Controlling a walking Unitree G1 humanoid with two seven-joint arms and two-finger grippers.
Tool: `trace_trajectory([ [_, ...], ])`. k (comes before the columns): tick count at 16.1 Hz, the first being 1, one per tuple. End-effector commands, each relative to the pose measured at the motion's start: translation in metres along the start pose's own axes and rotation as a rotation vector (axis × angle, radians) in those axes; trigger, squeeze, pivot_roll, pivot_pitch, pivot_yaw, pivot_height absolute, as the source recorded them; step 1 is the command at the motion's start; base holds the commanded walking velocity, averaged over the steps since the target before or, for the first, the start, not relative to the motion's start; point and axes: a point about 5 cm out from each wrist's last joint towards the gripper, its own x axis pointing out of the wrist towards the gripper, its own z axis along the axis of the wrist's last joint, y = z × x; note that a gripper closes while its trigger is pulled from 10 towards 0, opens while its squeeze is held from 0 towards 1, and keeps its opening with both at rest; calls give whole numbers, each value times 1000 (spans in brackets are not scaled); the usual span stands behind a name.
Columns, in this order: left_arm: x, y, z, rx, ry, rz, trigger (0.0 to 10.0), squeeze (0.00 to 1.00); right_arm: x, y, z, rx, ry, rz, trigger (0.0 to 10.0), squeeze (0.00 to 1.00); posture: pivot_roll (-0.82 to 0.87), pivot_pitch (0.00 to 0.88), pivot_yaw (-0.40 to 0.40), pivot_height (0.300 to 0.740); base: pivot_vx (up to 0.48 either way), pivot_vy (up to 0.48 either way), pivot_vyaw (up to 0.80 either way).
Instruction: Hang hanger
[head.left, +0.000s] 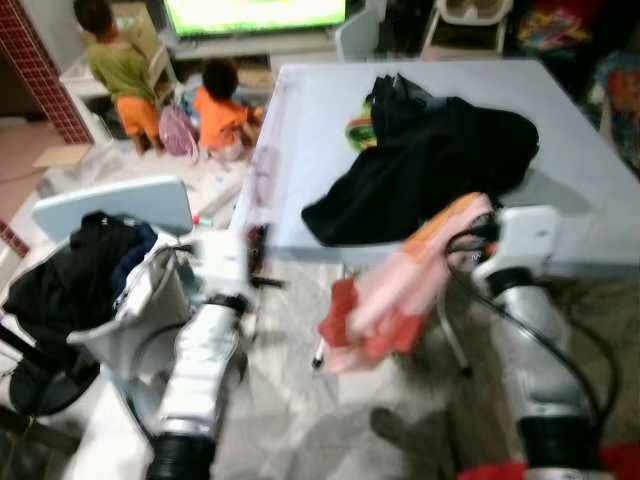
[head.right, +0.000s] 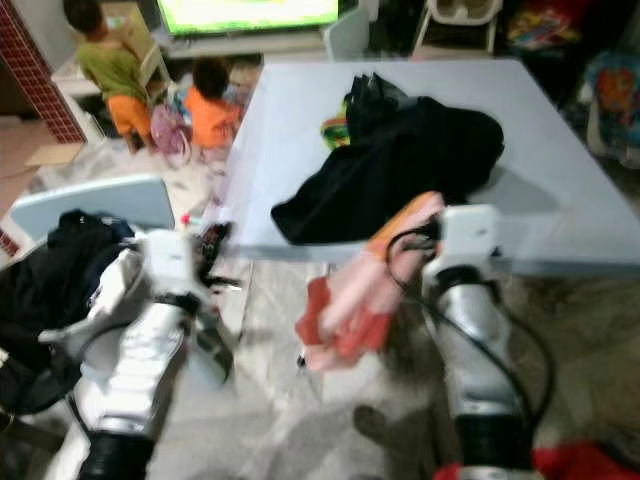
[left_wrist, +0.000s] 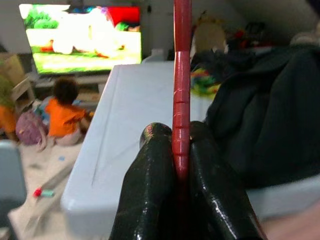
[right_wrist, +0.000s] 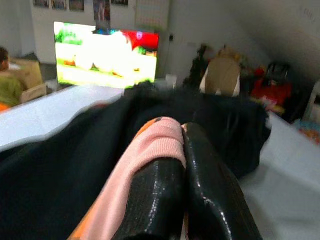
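Observation:
In the left wrist view my left gripper (left_wrist: 177, 132) is shut on a thin red hanger (left_wrist: 182, 75) that rises straight up between the fingers. Seen from the head, this gripper (head.left: 255, 250) is at the front left corner of the pale blue table (head.left: 320, 100). My right gripper (right_wrist: 182, 131) is shut on a pink and orange garment (right_wrist: 150, 150). The garment (head.left: 400, 290) hangs below the table's front edge. A heap of black clothing (head.left: 430, 160) lies on the table just beyond it.
A pale chair (head.left: 110, 205) with a basket of dark clothes on it stands at the left. Two people (head.left: 220, 110) are on the floor near a lit television (head.left: 255, 12). A small colourful item (head.left: 360, 130) lies beside the black heap. Grey floor stretches below the table.

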Motion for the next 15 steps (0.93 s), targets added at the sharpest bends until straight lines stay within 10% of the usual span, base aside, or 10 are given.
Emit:
trace_trajectory([
  [1,-1,14,6,27,-14,34,10000,0,9,8,17,11,-71,14,10000,0,-25,0,18,740,416,0,0],
  [8,0,8,6,20,-9,34,10000,0,73,11,65,22,-209,66,10000,0,-8,0,-2,740,403,0,0],
  [9,0,8,5,27,-4,58,10000,0,104,18,95,46,-257,111,10000,0,3,0,-16,740,0,0,0],
  [15,-10,11,5,24,-11,124,10000,0,154,32,198,65,-402,185,10000,0,69,0,-101,740,0,0,0],
])
